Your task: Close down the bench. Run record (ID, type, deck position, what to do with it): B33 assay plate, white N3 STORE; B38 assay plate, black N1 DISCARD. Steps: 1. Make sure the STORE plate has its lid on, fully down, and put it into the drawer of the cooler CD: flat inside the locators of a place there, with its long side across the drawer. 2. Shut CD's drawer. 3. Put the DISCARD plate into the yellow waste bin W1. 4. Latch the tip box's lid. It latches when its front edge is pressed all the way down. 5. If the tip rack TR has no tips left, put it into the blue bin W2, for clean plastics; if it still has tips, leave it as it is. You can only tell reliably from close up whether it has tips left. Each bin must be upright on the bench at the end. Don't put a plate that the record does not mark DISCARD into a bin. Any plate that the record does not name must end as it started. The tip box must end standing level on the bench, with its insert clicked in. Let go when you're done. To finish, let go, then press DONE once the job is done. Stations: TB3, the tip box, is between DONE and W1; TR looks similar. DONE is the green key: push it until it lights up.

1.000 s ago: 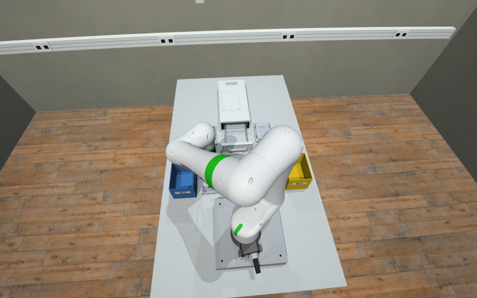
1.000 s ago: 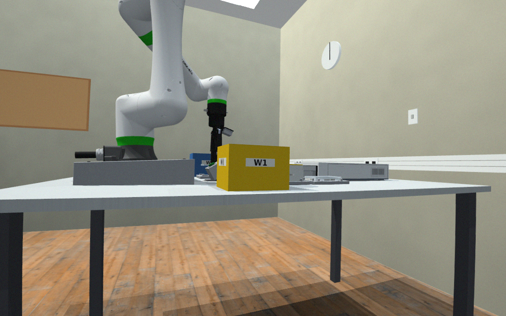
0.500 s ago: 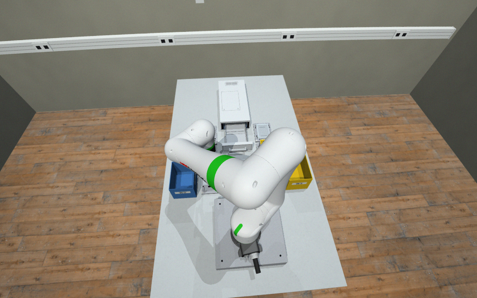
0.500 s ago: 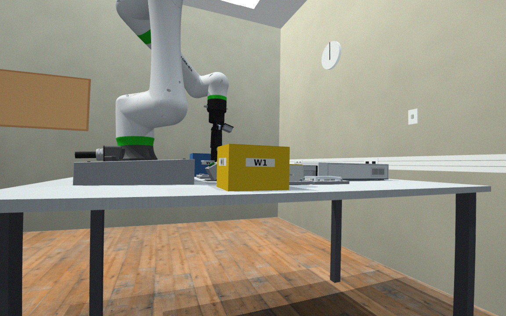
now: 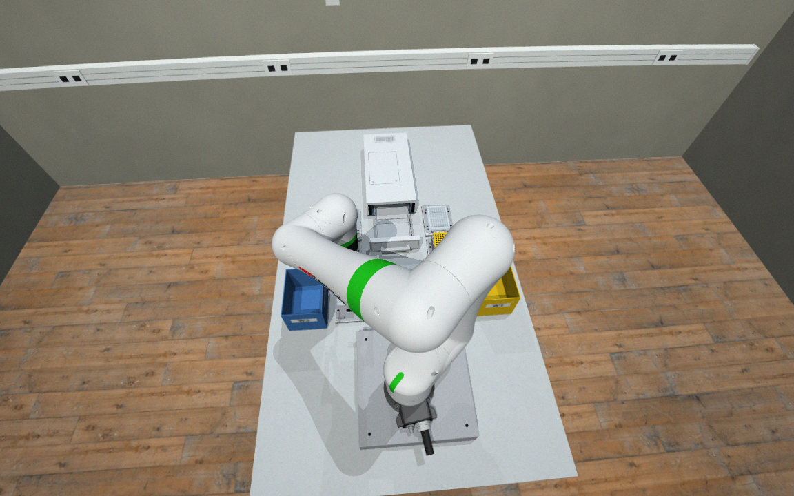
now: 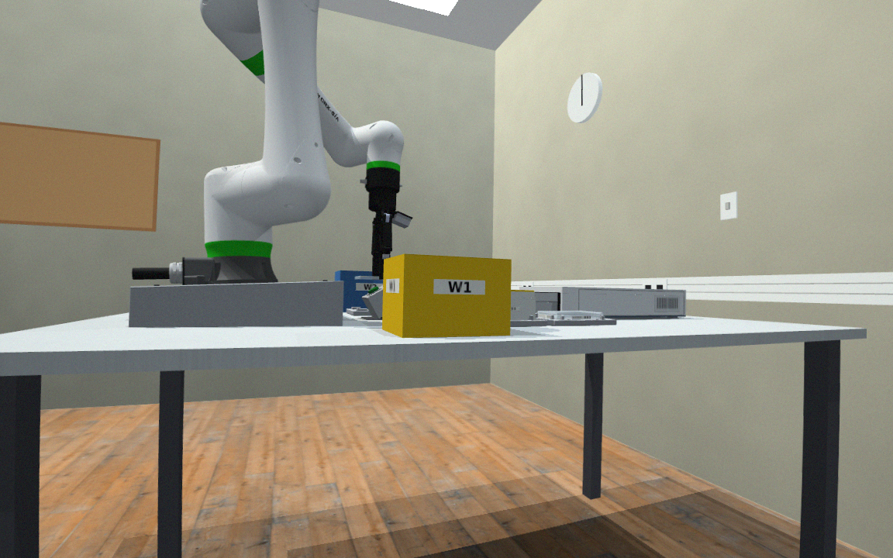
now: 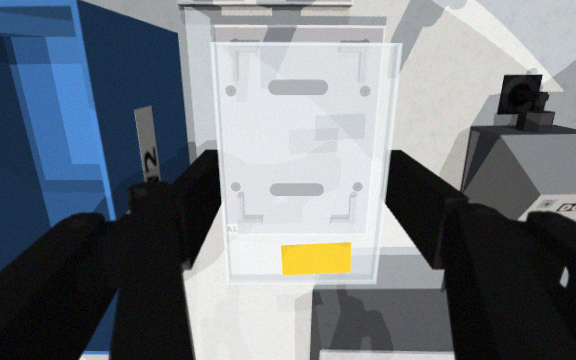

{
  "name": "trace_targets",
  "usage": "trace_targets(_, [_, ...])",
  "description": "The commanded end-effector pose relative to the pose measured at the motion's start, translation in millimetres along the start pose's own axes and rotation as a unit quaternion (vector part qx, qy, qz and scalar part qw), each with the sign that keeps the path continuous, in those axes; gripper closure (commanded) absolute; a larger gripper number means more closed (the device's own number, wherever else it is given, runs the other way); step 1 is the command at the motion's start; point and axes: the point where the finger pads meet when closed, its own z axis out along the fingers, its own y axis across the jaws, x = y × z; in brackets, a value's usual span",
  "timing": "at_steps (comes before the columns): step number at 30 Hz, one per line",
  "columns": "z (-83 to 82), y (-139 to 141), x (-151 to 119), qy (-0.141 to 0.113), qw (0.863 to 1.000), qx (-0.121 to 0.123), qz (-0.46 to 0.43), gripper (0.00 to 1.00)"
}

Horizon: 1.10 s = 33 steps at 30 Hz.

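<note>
I've got the black two-finger pincer (image 7: 302,200) clamped on the clear rectangular plate lid (image 7: 303,160), held above the tabletop; I'd keep it level, square over the white plate.

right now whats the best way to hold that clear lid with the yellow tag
By its two long edges, from straight above, as the tool grips it now: the clear lid is a thin flat rectangle lying level, so its short span fits between the fingers and the top stays clear.
</note>
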Motion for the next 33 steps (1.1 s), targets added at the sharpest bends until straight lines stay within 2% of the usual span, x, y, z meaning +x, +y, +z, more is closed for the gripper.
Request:
trace_targets(1, [-3.8,0,1,0.001,1.0,0.0,0.0,0.9])
trace_targets(33, [-43.8,0,0,0.001,1.0,0.0,0.0,0.9])
